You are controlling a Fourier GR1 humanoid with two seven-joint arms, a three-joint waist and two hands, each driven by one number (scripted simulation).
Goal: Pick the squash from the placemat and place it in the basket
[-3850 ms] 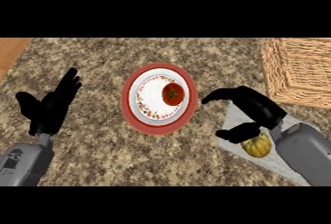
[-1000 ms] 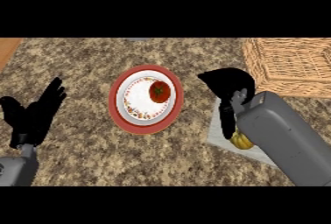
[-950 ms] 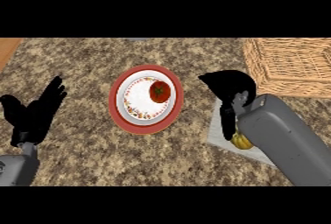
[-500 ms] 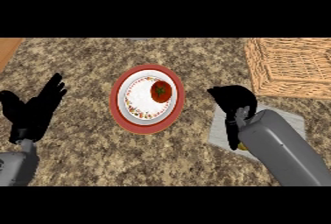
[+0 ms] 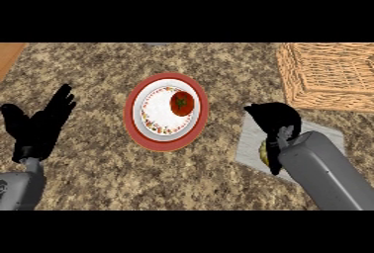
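one hand on the squash
right hand fingers curl over squash on placemat; basket lies up-right; left hand open, far.

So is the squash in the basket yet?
No. The squash lies on the placemat under the right hand; the basket stands apart.
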